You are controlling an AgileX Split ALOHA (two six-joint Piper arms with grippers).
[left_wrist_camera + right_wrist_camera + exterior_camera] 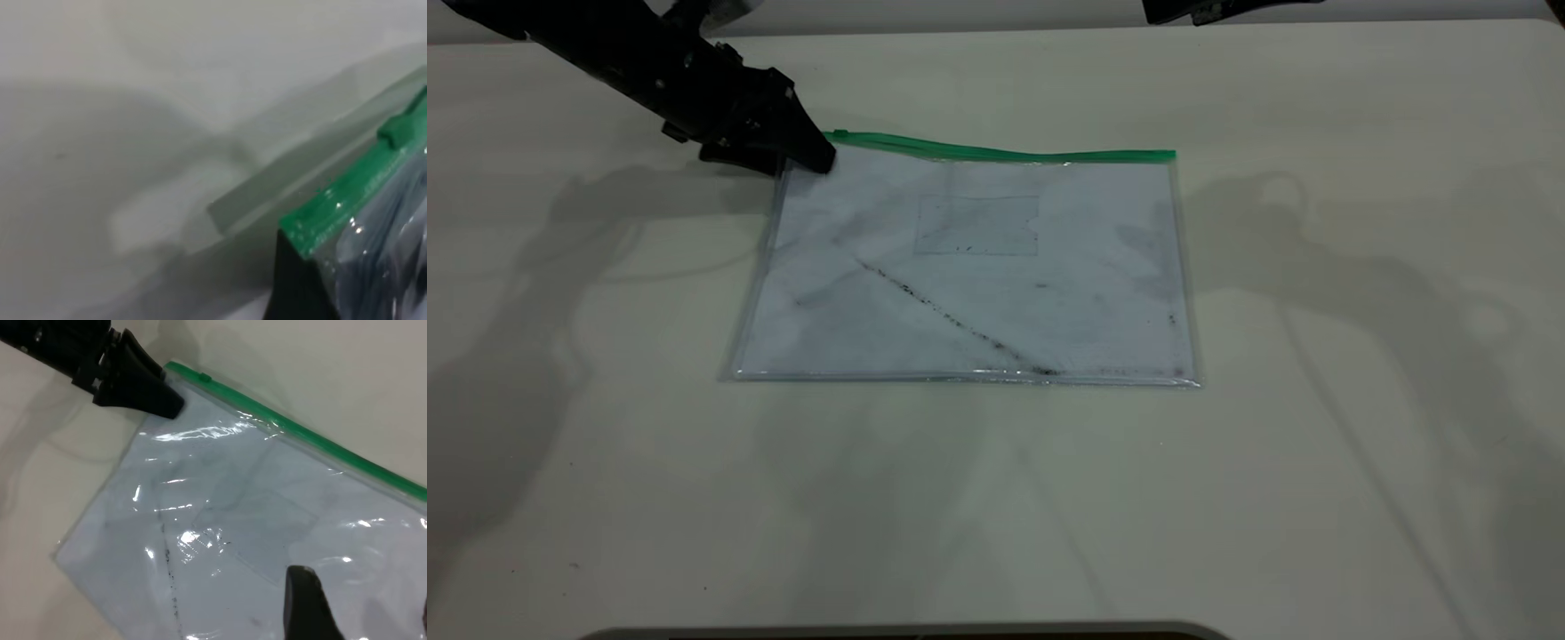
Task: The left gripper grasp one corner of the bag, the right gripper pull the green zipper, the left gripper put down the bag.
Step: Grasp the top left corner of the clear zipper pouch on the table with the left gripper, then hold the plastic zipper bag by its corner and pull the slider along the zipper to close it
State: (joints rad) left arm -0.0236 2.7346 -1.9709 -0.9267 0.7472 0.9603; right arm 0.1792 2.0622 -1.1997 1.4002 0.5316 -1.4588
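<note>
The bag (969, 276) lies flat on the white table, a clear pouch with a white sheet and a dark diagonal smudge. The green zipper (1005, 152) runs along its far edge, with the slider tab (205, 378) near the far left corner. My left gripper (818, 160) is shut on that corner; in the left wrist view a black finger (293, 280) sits under the green strip (340, 200). It also shows in the right wrist view (167, 403). My right gripper (363, 600) hovers open above the bag, empty; only a piece of that arm (1209, 9) shows at the top edge.
The white table (1316, 444) spreads wide around the bag on all sides. A dark rim (907, 633) shows at the near edge. Arm shadows fall left and right of the bag.
</note>
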